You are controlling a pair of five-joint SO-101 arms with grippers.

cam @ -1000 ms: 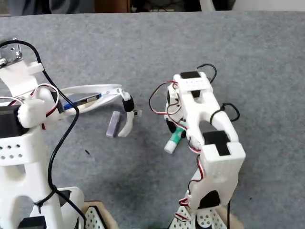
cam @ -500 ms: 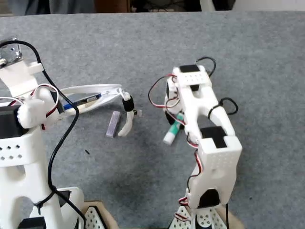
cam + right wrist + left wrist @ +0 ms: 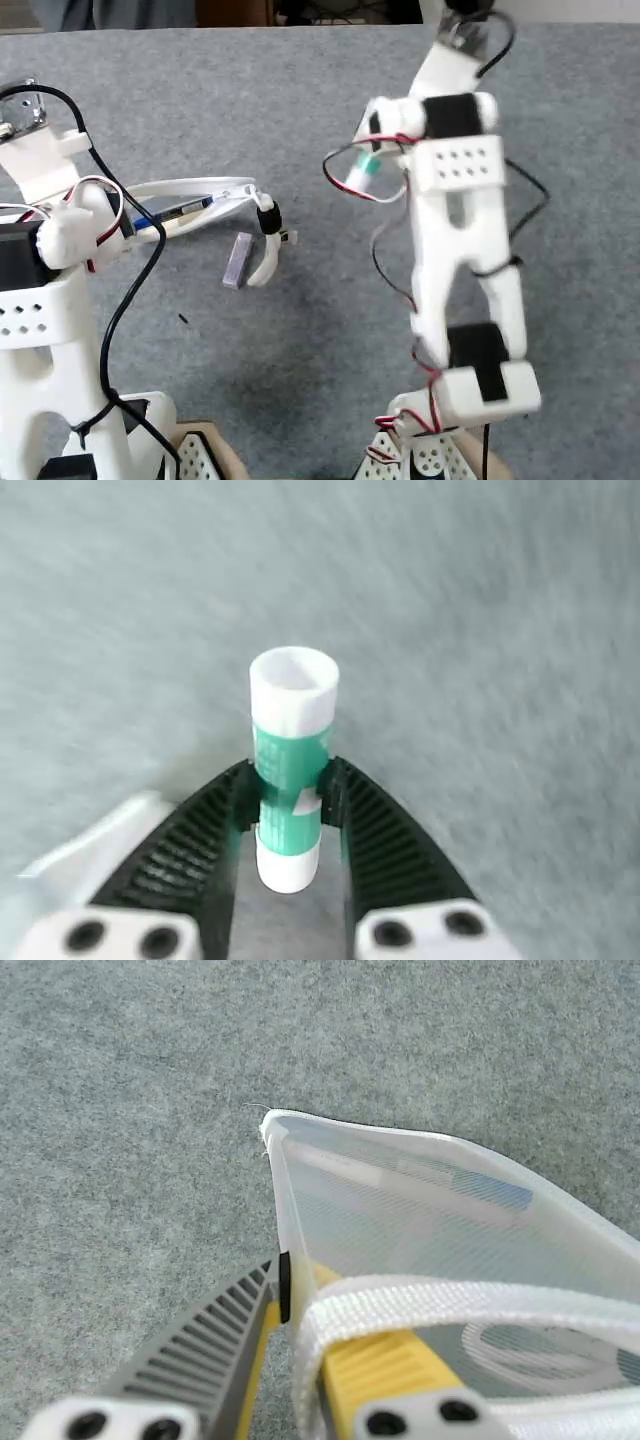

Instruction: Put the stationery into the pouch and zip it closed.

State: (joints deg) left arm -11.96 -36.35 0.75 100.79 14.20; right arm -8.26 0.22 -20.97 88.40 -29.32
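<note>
Right wrist view: right claw (image 3: 290, 780) clamped mid-barrel on glue stick (image 3: 291, 735); left wrist view: left claw (image 3: 296, 1295) pinching pouch (image 3: 420, 1210), six o'clock. Risk: smooth barrel slipping, missing narrow mouth.

The glue stick (image 3: 291, 742) is green and white, the pouch (image 3: 420, 1222) white mesh.

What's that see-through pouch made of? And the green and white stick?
The pouch looks like thin, see-through plastic mesh, going by its fine ribbed lines. Its edge band looks like woven fabric. The green and white stick looks like smooth hard plastic, with even, unwrinkled sides.
</note>
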